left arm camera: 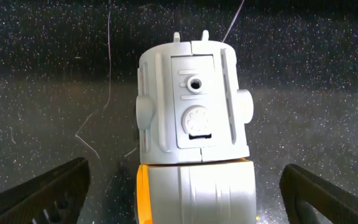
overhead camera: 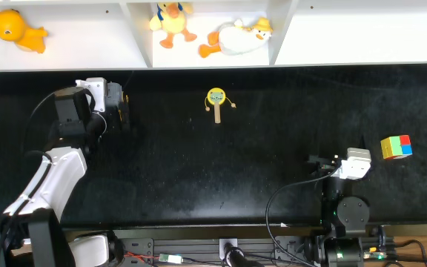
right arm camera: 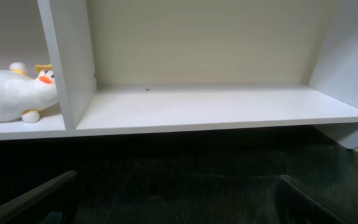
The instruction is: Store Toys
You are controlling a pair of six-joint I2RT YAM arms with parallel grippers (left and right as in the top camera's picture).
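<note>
Fingers (left arm camera: 48, 193) gape empty on right gripper (right arm camera: 179, 179) and left gripper (left arm camera: 185, 168), which straddles a white plastic robot (left arm camera: 194, 118); three toy ducks (overhead camera: 173, 18) shelved, yellow rattle (overhead camera: 216, 100) and multicoloured cube (overhead camera: 396, 147) left.

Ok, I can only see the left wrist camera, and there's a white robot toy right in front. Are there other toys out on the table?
Observer: Yes. In the top view a little yellow toy on a stick lies on the black table, about halfway along, close to the shelf.
Operator: Any more?
Observer: A colourful cube sits near the table's right end.
Operator: And which toys are put away?
Observer: Three ducks are in the white shelf: an orange duck in the left compartment, and a yellow duck and a white duck in the middle one.
</note>
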